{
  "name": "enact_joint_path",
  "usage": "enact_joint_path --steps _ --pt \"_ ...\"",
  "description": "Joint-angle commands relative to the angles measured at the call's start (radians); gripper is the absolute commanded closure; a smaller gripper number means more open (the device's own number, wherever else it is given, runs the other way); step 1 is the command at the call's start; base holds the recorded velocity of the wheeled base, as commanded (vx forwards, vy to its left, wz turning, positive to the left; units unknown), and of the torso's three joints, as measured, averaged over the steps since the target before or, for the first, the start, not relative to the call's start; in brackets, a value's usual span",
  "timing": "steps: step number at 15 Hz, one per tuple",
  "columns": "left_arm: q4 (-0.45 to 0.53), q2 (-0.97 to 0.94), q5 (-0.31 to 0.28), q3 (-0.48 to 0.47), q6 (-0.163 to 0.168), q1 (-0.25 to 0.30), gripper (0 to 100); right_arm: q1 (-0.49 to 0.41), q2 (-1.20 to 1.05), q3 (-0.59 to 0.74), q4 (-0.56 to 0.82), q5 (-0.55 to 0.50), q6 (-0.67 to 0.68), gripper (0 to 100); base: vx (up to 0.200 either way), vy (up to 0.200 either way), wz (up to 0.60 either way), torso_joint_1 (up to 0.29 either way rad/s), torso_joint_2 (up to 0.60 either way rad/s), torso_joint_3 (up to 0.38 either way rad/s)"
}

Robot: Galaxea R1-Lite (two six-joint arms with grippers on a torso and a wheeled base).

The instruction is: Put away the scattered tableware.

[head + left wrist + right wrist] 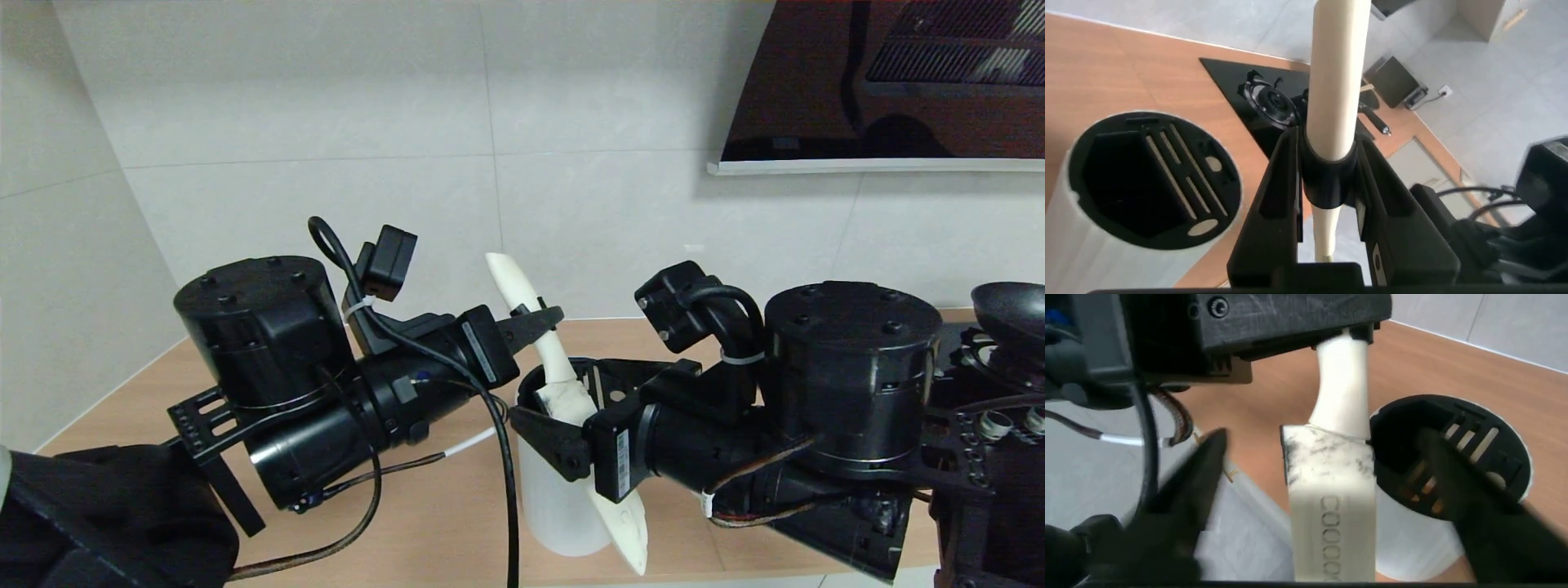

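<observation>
Left gripper (535, 322) sits close under the head camera, its jaws clamped on the cream handle of a white knife (558, 359). The knife hangs tilted in the air, handle end up toward the tiled wall and blade tip low in front of the bench (441, 531).

The middle of the blade is hidden in the head view behind the right gripper (571, 404). That gripper's jaws stand wide apart on either side of the blade, and whether either one touches it cannot be told.

A white cutlery holder (563, 506) stands on the bench just behind the knife, with much of its rim covered by the right gripper. In both wrist views the knife is outside the holder, beside its slotted black insert.

A gas hob (1266, 98) lies farther along the bench. It is cut off at the head view's right edge, where a black pan (1012, 306) is partly visible. A dark range hood (882, 82) hangs on the wall above.
</observation>
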Motion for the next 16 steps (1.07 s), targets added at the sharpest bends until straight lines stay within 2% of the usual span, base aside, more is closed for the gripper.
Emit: enact_joint_path --steps 1,4,5,7,8,10,11,14,15,16 --pt "-0.001 -0.008 0.013 -0.005 0.012 -0.001 100 -0.037 -0.051 0.014 0.0 -0.026 -0.003 0 0.0 0.0 0.0 0.0 0.0 0.0" --pt "0.016 -0.051 0.027 -0.008 0.031 0.002 100 -0.163 -0.18 0.045 0.014 -0.02 -0.004 0 0.0 0.0 0.0 0.0 0.0 0.0" --pt "0.066 -0.085 0.032 -0.031 0.031 0.003 100 -0.26 -0.229 0.048 0.015 0.009 -0.004 0 0.0 0.0 0.0 0.0 0.0 0.0" --pt "0.154 -0.132 0.064 -0.077 0.031 0.025 100 -0.385 -0.254 0.092 0.015 0.044 -0.001 0 0.0 0.0 0.0 0.0 0.0 0.0" --pt "0.189 -0.148 0.087 -0.104 0.032 0.028 100 -0.418 -0.252 0.114 0.015 0.046 -0.001 0 0.0 0.0 0.0 0.0 0.0 0.0" --pt "0.261 -0.177 0.13 -0.146 0.06 0.028 100 -0.456 -0.237 0.121 0.015 0.046 0.0 0 0.0 0.0 0.0 0.0 0.0 0.0" --pt "0.304 -0.189 0.178 -0.154 0.112 0.027 100 -0.471 -0.232 0.121 0.012 0.047 0.026 0 0.0 0.0 0.0 0.0 0.0 0.0" --pt "0.321 -0.192 0.27 -0.189 0.259 0.007 100 -0.468 -0.231 0.111 0.006 0.047 0.046 0 0.0 0.0 0.0 0.0 0.0 0.0" --pt "0.326 -0.165 0.36 -0.242 0.373 0.007 100 -0.468 -0.235 0.108 0.008 0.047 0.045 0 0.0 0.0 0.0 0.0 0.0 0.0" --pt "0.316 -0.143 0.4 -0.258 0.437 0.007 100 -0.468 -0.238 0.111 0.008 0.047 0.045 0 0.0 0.0 0.0 0.0 0.0 0.0"
